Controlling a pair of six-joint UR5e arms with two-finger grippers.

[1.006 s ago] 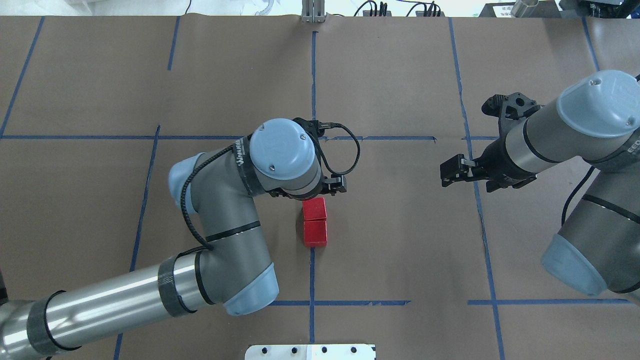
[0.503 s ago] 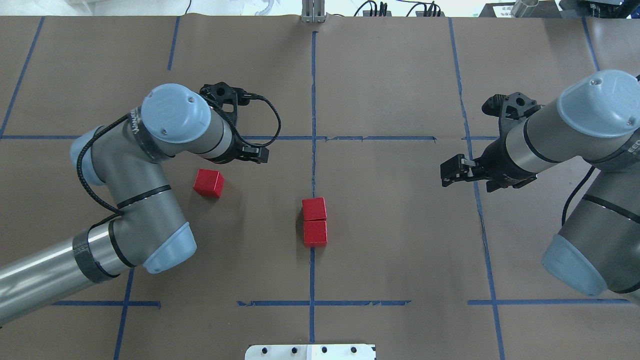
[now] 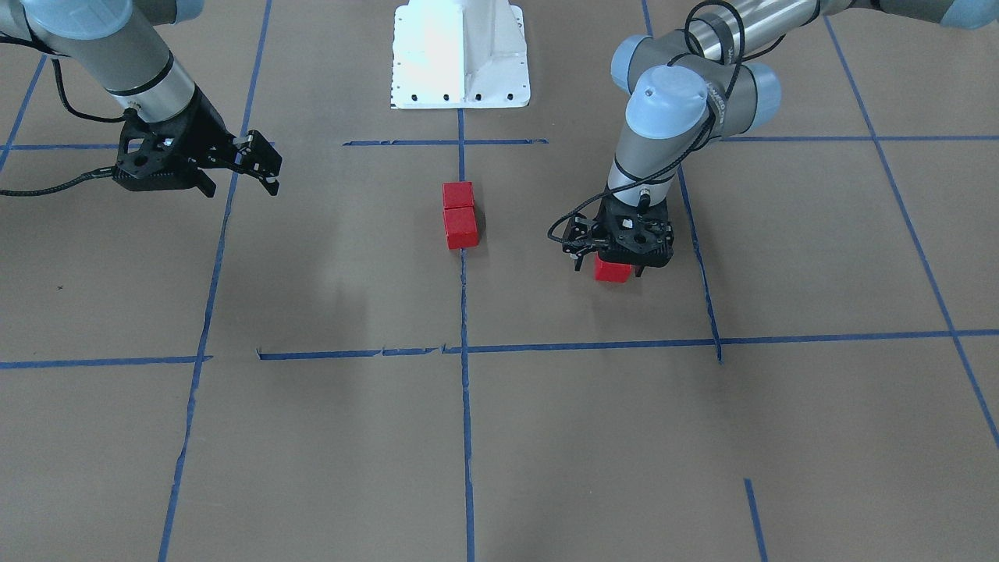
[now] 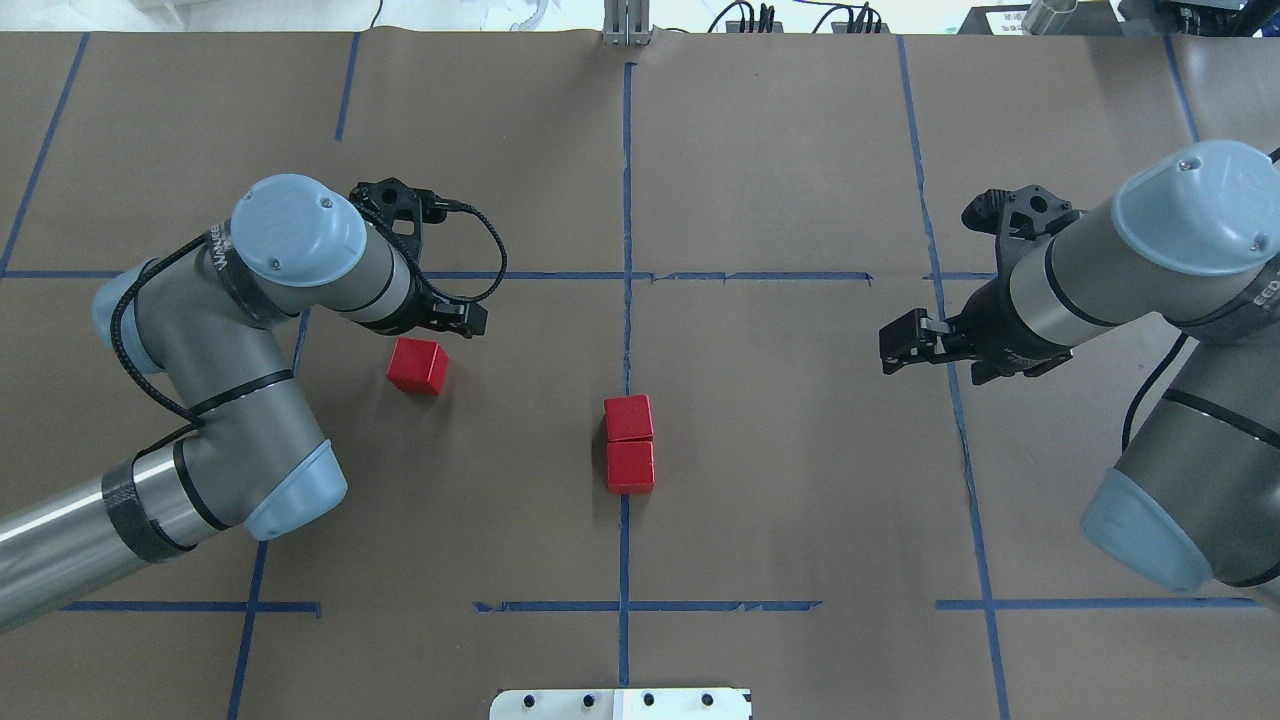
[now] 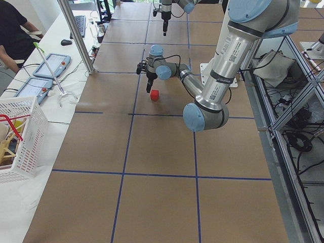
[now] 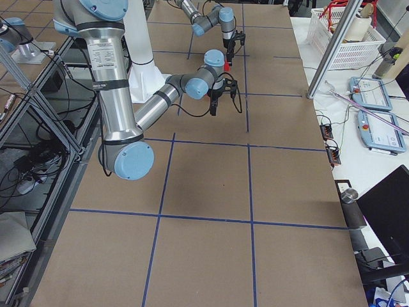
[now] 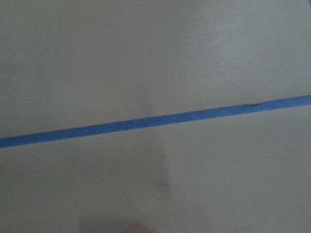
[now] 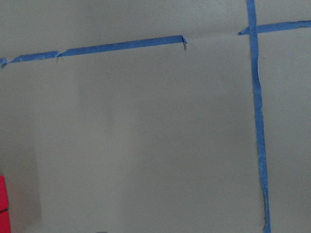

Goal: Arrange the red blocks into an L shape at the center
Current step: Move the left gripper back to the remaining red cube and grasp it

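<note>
Two of the red blocks (image 4: 628,417) (image 4: 630,467) lie at the center (image 4: 720,430) of the brown board, touching each other face to face in a short straight row. Both sit on the blue tape line (image 4: 626,180) that runs away from the robot. The third red block (image 4: 417,365) lies alone on the robot's left side, well apart from the pair, with its edges slightly turned against the tape grid.

The left gripper (image 3: 608,259) hangs just over this single block and points down. In the side view from the left there is a gap between the fingertips and the block, so it does not touch. In the front-facing view its jaws stand apart, wider than the block. The left wrist camera shows only bare board and one tape strip.

The right gripper (image 4: 893,345) hovers over the robot's right side, near another tape line and well apart from all blocks. Its jaws are parted and hold nothing. The right wrist camera catches a red edge at its lower left corner.

There is white lettering on the black band of the left arm (image 4: 225,255) and on the right arm (image 4: 1268,292), where the picture edge cuts it. Neither can be read as a word.

The white base plate (image 3: 460,55) stands at the robot's side of the table. Beside the table end there is a white basket (image 5: 20,131), and a person in a dark shirt (image 5: 11,25) sits there.
</note>
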